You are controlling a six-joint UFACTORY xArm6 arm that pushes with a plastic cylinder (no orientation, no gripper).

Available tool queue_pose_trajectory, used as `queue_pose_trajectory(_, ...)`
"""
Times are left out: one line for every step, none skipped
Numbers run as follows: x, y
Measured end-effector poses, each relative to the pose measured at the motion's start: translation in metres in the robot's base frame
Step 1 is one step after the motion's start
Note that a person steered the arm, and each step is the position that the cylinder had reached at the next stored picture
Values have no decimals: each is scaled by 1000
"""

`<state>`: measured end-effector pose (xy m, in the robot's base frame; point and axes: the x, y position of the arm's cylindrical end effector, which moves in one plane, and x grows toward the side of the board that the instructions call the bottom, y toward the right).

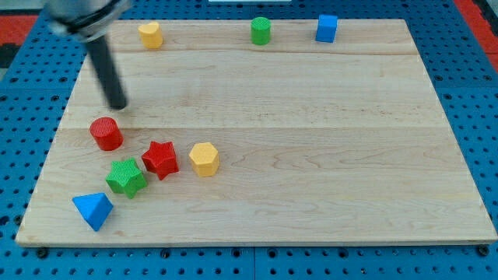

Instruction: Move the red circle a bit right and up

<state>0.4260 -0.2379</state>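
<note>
The red circle (106,133) lies on the wooden board at the view's left. My tip (117,106) moves low over the board just above the red circle and slightly to its right, a small gap apart. The dark rod rises from it toward the view's top left.
A red star (160,159), a green star (126,176) and a yellow hexagon (204,159) lie below and right of the red circle, a blue triangle below and slightly left of it. Along the top edge stand a yellow block (150,34), a green cylinder (261,31) and a blue cube (327,28).
</note>
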Motion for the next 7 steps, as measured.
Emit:
queue_pose_trajectory(44, -65)
queue_pose_trajectory(108, -17)
queue_pose_trajectory(89, 2)
queue_pose_trajectory(39, 6)
queue_pose_trajectory(15, 31)
queue_pose_trajectory(31, 39)
queue_pose_trajectory(58, 68)
